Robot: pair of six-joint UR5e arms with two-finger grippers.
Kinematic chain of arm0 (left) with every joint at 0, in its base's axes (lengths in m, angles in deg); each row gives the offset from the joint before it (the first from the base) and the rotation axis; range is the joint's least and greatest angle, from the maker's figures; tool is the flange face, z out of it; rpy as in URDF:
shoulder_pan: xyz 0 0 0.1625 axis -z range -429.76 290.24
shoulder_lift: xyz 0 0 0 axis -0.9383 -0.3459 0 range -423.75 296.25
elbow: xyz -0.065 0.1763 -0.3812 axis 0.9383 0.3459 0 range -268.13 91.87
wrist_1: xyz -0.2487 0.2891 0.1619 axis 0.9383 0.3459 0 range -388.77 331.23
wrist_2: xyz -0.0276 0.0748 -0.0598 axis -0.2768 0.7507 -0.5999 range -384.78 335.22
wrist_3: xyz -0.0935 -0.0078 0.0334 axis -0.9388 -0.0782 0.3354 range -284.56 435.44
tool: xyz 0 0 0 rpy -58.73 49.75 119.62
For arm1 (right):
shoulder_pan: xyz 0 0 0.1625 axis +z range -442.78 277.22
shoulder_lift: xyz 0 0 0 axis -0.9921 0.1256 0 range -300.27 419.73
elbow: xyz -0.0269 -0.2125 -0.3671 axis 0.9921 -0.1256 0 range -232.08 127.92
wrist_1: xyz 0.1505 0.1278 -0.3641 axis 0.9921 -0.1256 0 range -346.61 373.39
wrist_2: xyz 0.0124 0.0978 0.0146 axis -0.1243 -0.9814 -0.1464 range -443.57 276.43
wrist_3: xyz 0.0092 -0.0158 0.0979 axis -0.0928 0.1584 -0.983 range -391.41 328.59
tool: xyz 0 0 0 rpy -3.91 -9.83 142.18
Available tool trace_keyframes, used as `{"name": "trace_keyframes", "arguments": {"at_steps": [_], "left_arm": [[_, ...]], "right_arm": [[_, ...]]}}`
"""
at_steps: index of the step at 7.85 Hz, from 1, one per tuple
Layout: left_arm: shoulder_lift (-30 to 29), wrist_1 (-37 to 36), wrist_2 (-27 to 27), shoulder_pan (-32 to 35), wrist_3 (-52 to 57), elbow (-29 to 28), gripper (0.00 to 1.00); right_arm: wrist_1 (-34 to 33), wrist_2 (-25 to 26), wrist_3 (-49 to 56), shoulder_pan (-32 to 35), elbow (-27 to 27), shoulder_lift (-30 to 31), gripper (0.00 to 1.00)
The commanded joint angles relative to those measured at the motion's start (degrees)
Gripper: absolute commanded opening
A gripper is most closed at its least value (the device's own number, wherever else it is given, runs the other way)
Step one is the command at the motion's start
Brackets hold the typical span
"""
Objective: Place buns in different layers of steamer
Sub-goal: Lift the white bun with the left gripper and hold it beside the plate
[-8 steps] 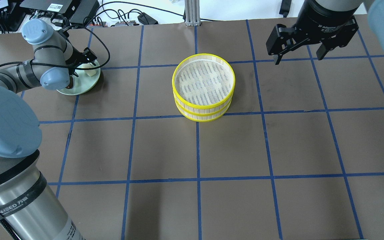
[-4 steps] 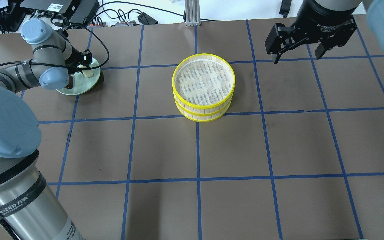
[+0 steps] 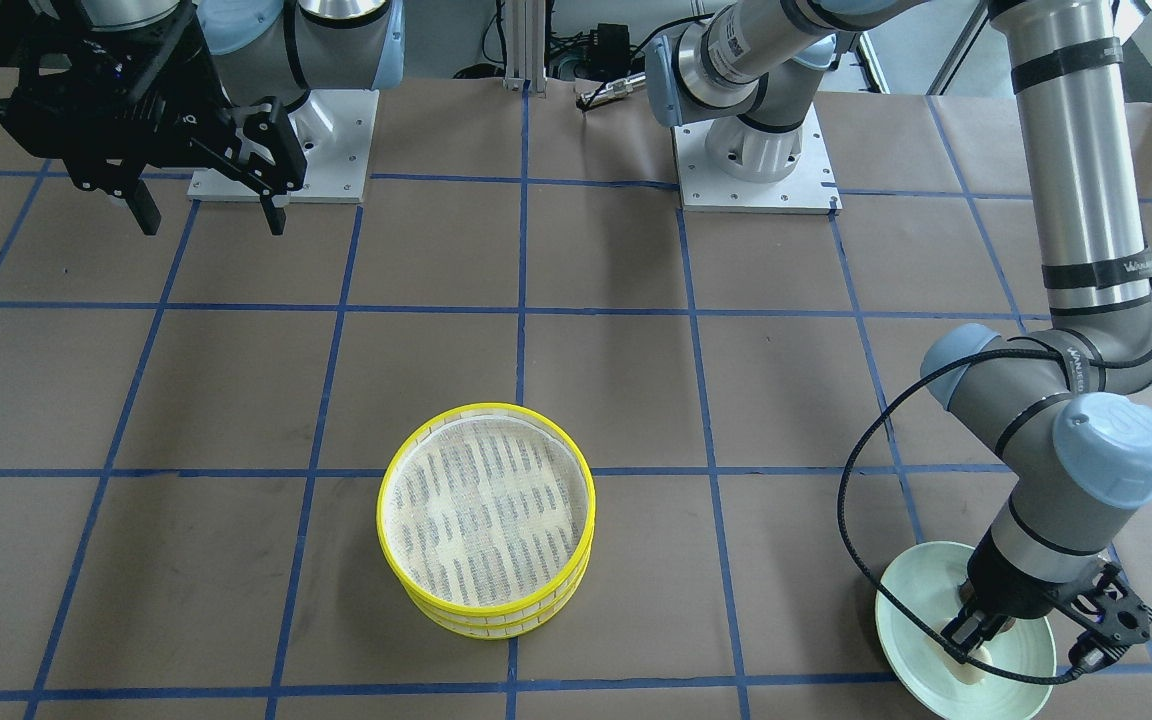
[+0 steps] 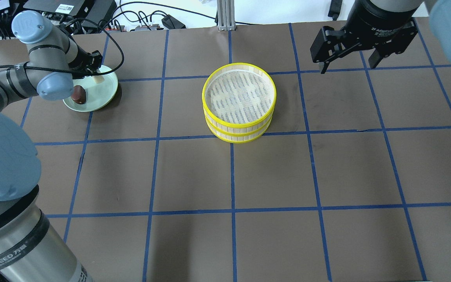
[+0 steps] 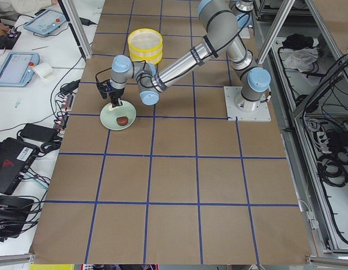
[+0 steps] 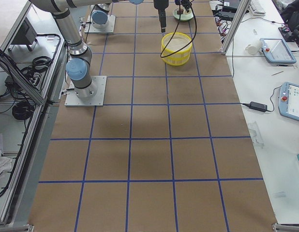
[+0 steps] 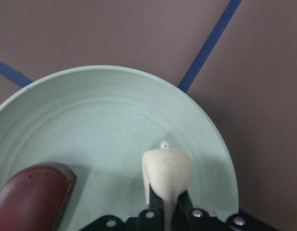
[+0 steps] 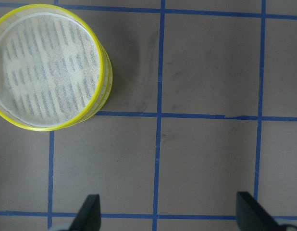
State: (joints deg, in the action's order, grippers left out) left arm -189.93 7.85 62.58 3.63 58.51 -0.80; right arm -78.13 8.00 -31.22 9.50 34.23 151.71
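Steamer layers [image 4: 241, 128] stacked at centre of table [image 4: 272, 176]; cream-white bun [image 7: 167, 171] gripped over plate [image 4: 106, 92].
Overhead view: the plate sits at 9 o'clock from the stack, well apart. The right gripper [image 4: 347, 66] hangs at 2 o'clock from the stack, jaws spread wide (fingertips at both edges of its wrist view). The left gripper [image 4: 97, 76] pinches the cream-white bun between its jaws over the plate's 1 o'clock sector. The dark reddish-brown bun [image 4: 78, 94] lies on the plate at 8 o'clock.
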Motion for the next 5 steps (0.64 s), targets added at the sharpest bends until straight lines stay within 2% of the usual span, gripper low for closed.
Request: {"name": "trace_keyframes", "arguments": {"at_steps": [1,2,5], "left_arm": [[5.65,8.08,0.18,1.13,-3.77,0.65,0.0],[7.42,10.82,0.27,2.53,-5.63,0.65,0.0],[8.57,11.81,0.36,7.97,-13.45,2.05,0.0]], "right_arm": [[-0.06,0.36,-0.02,0.0,0.0,0.04,1.0],[-0.06,0.18,-0.36,0.0,0.0,0.04,1.0],[0.02,-0.08,-0.1,-0.09,0.0,0.04,1.0]]}}
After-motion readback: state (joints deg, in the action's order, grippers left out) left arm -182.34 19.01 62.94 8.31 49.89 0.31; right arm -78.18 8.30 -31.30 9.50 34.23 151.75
